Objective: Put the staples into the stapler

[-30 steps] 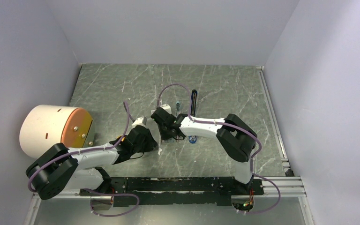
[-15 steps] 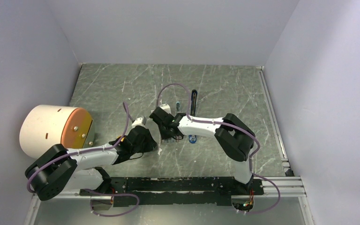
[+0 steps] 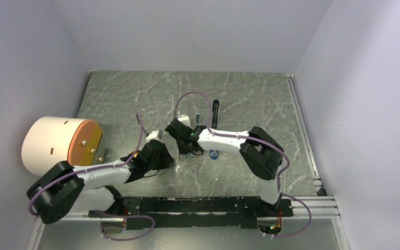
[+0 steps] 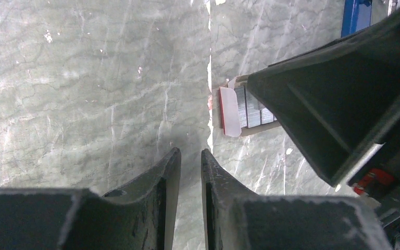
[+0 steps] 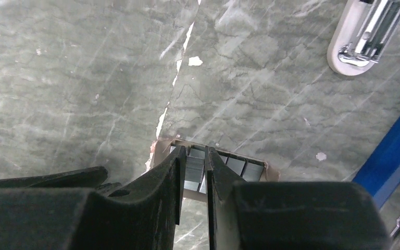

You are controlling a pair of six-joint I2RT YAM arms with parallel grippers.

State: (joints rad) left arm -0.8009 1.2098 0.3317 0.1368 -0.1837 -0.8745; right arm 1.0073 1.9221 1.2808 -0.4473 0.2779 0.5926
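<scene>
Staples [image 5: 234, 165] sit in their open box [image 5: 160, 147] mid-table, blue stapler [image 5: 390, 151] just beside. Your R gripper [image 5: 194, 174] is down in the box, jaws narrow, prob. pinching one strip. L gripper [image 4: 190, 164] hovers nearby over bare table, jaws a slit apart, empty.

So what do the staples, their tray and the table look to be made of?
The staples: metal, grey with a dull sheen, in ribbed strips. The tray around them: probably cardboard, matte tan, thin walls. The table: stone-look grey-green with pale veins, perhaps only a printed laminate.
</scene>
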